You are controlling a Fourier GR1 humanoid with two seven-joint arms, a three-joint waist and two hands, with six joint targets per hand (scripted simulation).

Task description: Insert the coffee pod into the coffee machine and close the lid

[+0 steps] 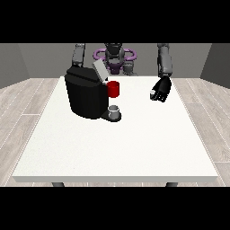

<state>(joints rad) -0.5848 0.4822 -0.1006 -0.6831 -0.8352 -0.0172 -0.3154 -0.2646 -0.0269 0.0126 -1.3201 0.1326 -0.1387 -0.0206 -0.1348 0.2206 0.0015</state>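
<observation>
On the white desk [117, 148] stands the black coffee machine [85, 96], lid [99, 70] raised. Hand at the view's right [161, 90] hovers, fingers curled, holding a small white item.

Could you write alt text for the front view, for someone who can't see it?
A black coffee machine stands on a white table with its lid tilted up, a red thing at the machine and a grey thing on its base. Behind it a humanoid robot holds a black hand at the view's right above the table, apart from the machine.
</observation>
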